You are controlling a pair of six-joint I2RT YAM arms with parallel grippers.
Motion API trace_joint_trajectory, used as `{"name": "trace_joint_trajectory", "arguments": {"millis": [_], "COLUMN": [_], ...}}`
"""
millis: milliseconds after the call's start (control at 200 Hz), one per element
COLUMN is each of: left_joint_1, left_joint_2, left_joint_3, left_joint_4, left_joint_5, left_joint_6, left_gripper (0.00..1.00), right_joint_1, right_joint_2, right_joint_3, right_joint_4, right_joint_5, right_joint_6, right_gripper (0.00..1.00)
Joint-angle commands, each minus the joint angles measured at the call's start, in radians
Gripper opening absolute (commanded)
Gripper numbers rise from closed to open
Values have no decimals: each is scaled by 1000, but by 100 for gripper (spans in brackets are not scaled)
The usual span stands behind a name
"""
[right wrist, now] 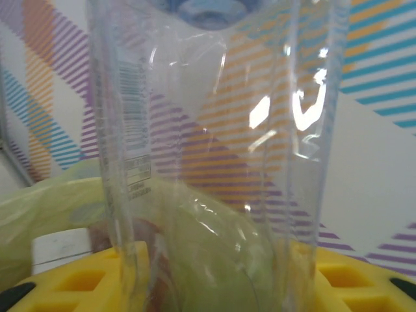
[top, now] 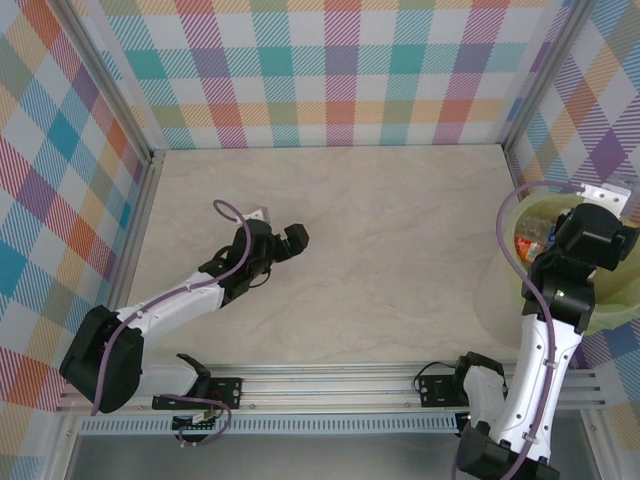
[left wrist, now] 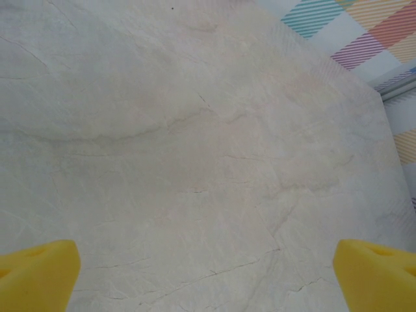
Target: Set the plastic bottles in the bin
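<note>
The pale marbled table (top: 350, 250) is filling the middle of the top view, with checked pastel walls (top: 330, 70) standing round it on the left, top and right. At the right edge of that frame the bin (top: 530, 212), a round translucent yellow-green tub, is sitting on the table beside the right wall. The right arm (top: 545, 340) is rising from the lower right corner and bending over the bin, its black wrist hanging above the tub's opening and hiding much of it. The left arm (top: 170, 305) is stretching from the lower left toward the centre-left of the table, low over the bare surface. Along the bottom of the frame an aluminium rail (top: 330, 385) is running between the two bases. In the left wrist view the left gripper (left wrist: 208, 279) is holding its yellow fingers (left wrist: 36, 276) far apart, one in each lower corner, with nothing but tabletop between them. In the right wrist view the right gripper (right wrist: 208, 286) is releasing a clear bottle (right wrist: 208, 130) between its own yellow fingers (right wrist: 351, 279). The bottle is running from the bottom to the top of the frame, a blurred blue cap (right wrist: 208, 8) at the top edge, and the bin's green wall is showing at lower left. Inside the bin, just left of the wrist in the top view, plastic bottles (top: 530, 245) with red and orange labels are lying; I cannot tell how many.
</note>
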Motion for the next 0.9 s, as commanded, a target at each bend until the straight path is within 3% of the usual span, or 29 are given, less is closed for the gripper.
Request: {"name": "trace_joint_trajectory", "arguments": {"millis": [0, 180, 355, 460, 505, 610, 690, 785, 900], "left_joint_1": [7, 7, 9, 21, 31, 63, 87, 132, 205], "left_joint_2": [-9, 10, -51, -115, -140, -184, -213, -243, -278], "left_joint_3": [24, 67, 70, 59, 64, 88, 115, 132, 120], "left_joint_4": [-32, -75, -150, -187, -210, -268, -321, -372, -427], "left_joint_5": [-8, 8, -51, -102, -123, -158, -220, -334, -477], "left_joint_6": [14, 34, 46, 57, 67, 113, 170, 225, 268], "left_gripper": [100, 100, 100, 100, 100, 100, 100, 100, 100], "right_joint_1": [-35, -65, -59, -18, -7, 0, 31, 135, 360], "right_joint_2": [-10, -5, 42, 7, -8, 5, 28, 46, 107], "right_joint_3": [-39, -82, 75, 142, 153, 172, 140, 75, 48], "right_joint_4": [64, 102, -70, -100, -92, -56, 28, 121, 59], "right_joint_5": [121, 162, 58, -235, -442, -929, -1198, -1259, -1156], "right_joint_6": [43, 56, 146, 193, 207, 334, 398, 395, 250], "right_gripper": [56, 84, 90, 91, 100, 100, 100, 100, 100]}}
